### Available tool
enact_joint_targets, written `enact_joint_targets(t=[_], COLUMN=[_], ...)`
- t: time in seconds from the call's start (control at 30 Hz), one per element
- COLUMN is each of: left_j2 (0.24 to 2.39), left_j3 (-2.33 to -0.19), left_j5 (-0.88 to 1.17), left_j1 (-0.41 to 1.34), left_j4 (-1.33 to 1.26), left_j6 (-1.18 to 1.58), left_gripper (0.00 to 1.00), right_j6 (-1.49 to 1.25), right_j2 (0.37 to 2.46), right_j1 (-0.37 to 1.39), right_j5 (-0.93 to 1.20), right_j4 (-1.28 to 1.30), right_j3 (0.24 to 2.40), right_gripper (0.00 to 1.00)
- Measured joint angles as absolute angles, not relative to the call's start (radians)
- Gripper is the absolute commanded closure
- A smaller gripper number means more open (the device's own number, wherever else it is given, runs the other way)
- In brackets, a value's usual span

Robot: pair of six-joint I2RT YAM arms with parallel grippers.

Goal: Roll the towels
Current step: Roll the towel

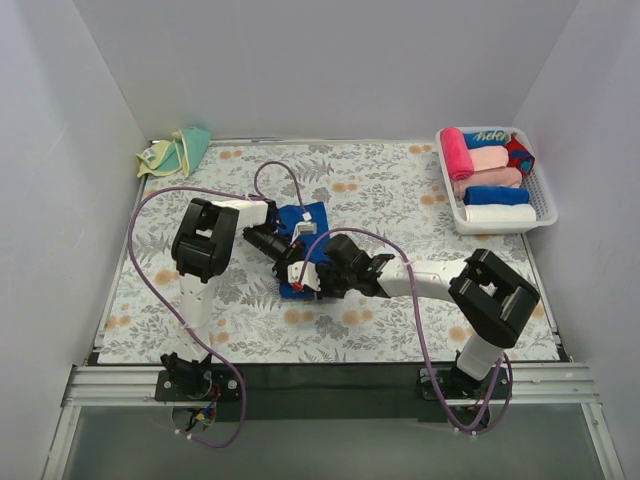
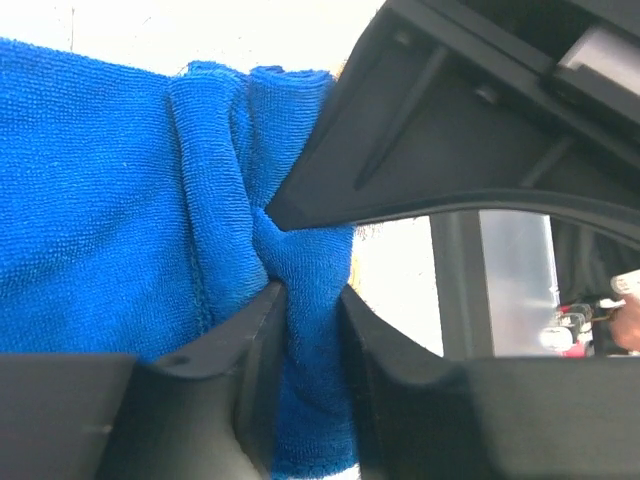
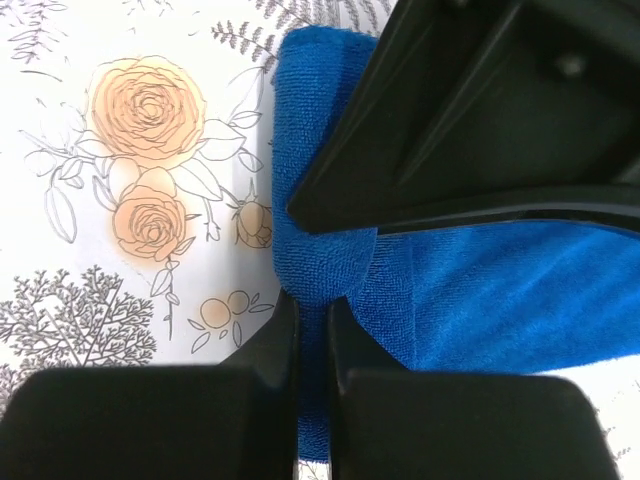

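Left gripper (image 2: 290, 250) is partly open around a fold of the blue towel (image 2: 100, 200) — right gripper (image 3: 312, 262) is clamped on its edge. Yellow towel (image 1: 172, 152) lies crumpled at 11 o'clock.

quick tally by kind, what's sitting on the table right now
loose towels: 2 (blue towel, yellow-green towel)
rolled towels in the basket: 7
white basket: 1
total: 10

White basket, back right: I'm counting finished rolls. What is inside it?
The basket holds rolled towels: hot pink, two pale pink, blue, white, plus patterned cloth behind. Anything beneath them is covered.
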State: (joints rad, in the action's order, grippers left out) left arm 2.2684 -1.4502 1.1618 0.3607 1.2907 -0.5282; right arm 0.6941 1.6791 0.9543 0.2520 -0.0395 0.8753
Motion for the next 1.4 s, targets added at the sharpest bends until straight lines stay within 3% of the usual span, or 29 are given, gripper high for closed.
enact_joint_targets(t=[0.1, 0.43, 0.57, 0.73, 0.83, 1.03, 1.4], left_j2=[2.233, 2.002, 1.819, 1.516, 1.280, 0.966, 1.104], left_j3=[-1.433, -1.390, -1.246, -0.979, -0.838, -0.641, -0.534], left_j5=[1.156, 1.089, 1.079, 1.029, 0.953, 0.757, 0.461], left_j1=[0.350, 0.192, 0.097, 0.069, 0.130, 0.415, 0.700], left_j4=[1.265, 1.180, 1.086, 0.905, 0.798, 0.605, 0.321], left_j6=[-0.521, -0.525, -0.492, -0.403, -0.388, -0.419, -0.495], left_gripper=[0.59, 0.54, 0.53, 0.44, 0.44, 0.39, 0.43], right_j6=[0.698, 0.669, 0.608, 0.546, 0.526, 0.509, 0.496], right_j2=[1.692, 1.769, 1.850, 1.989, 2.067, 2.226, 2.353], right_j1=[0.936, 0.841, 0.817, 0.789, 0.765, 0.714, 0.675], right_j5=[0.300, 0.557, 0.660, 0.798, 0.884, 1.050, 1.191], right_j4=[0.008, 0.320, 0.442, 0.567, 0.633, 0.785, 0.910], right_j3=[0.905, 1.065, 1.161, 1.298, 1.365, 1.499, 1.586], right_gripper=[0.99, 0.99, 0.99, 0.99, 0.99, 0.99, 0.99])
